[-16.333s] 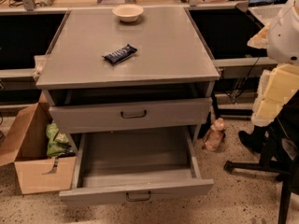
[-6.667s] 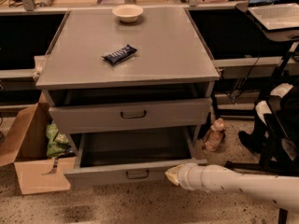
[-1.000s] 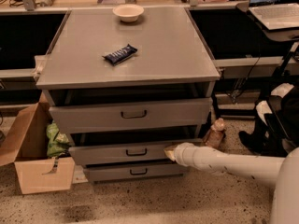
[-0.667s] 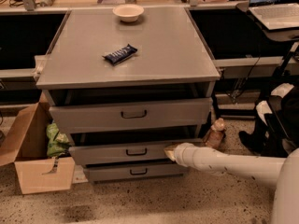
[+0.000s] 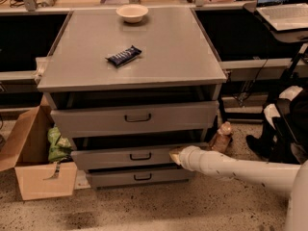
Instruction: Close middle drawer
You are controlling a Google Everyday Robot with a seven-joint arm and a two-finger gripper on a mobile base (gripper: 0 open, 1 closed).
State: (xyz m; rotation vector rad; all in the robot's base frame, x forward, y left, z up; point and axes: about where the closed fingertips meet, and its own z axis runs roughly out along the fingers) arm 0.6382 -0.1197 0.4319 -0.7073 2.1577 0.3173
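The middle drawer (image 5: 120, 157) is a wide, low grey front with a small dark bar handle (image 5: 140, 156). It sits almost fully inside the grey cabinet (image 5: 144, 47), and none of its inside shows. My gripper (image 5: 174, 156) is at the end of the white arm (image 5: 231, 167), which reaches in from the right. The gripper is against the right part of the middle drawer's front.
The taller top drawer (image 5: 134, 118) stands slightly out. The narrower bottom drawer (image 5: 142, 177) is pushed in. A bowl (image 5: 132, 12) and a dark snack bar (image 5: 123, 56) lie on the cabinet top. A cardboard box (image 5: 33, 162) stands at the left and a bottle (image 5: 222, 136) at the right.
The middle drawer stood far out earlier, and the arm came in from the right and pushed it in. Over the last second, only the arm has moved slightly.
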